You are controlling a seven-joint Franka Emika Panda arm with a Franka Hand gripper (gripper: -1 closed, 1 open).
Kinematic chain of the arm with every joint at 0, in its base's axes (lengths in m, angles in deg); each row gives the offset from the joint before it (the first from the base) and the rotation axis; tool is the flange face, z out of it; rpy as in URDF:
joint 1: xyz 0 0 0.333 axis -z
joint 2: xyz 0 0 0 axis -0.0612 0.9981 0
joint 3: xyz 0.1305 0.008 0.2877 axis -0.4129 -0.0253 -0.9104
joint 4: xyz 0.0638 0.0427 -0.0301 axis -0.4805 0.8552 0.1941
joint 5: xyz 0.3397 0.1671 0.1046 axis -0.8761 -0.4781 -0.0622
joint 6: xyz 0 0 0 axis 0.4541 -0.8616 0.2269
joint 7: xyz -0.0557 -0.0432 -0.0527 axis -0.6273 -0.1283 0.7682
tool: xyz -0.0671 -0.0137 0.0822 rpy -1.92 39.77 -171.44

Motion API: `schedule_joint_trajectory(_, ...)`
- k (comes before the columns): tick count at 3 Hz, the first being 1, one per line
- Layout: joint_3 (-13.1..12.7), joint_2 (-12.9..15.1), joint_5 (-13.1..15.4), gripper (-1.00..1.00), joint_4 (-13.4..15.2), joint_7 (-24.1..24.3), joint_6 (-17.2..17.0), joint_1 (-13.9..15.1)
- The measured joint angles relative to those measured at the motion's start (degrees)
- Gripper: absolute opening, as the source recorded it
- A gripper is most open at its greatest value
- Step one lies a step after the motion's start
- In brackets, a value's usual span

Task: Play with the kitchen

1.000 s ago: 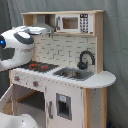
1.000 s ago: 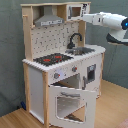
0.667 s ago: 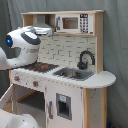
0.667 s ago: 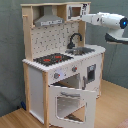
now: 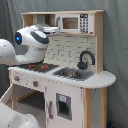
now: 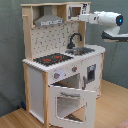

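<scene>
The kitchen [image 6: 62, 60] fills the middle of both exterior views, its oven door [image 6: 67, 102] hanging open. The arm [image 6: 102, 19] reaches toward its upper right shelf in the second exterior view; whether the tool is apart or together cannot be told.

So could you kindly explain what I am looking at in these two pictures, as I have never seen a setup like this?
Both pictures show one moment from two fixed cameras on opposite sides. The white machine is a robot arm, reaching toward the top shelf of a toy kitchen. In the second exterior view the oven door hangs open below the red-ringed hob; the black faucet curves over the sink. A toy microwave sits in the top shelf. The arm's hand is in view, with nothing visibly held, but whether it is open or closed cannot be told.
</scene>
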Motion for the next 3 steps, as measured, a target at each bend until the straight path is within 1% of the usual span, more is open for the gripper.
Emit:
schedule_joint_trajectory(1, -1.6, 3.8, 0.0, 1.00, -2.8, -2.9, 0.0, 2.6)
schedule_joint_trajectory(2, -4.5, 6.8, 0.0, 1.00, -5.1, -4.3, 0.0, 5.8)
schedule_joint_trajectory(3, -8.6, 8.3, 0.0, 1.00, -7.5, -4.3, -0.1, 9.8)
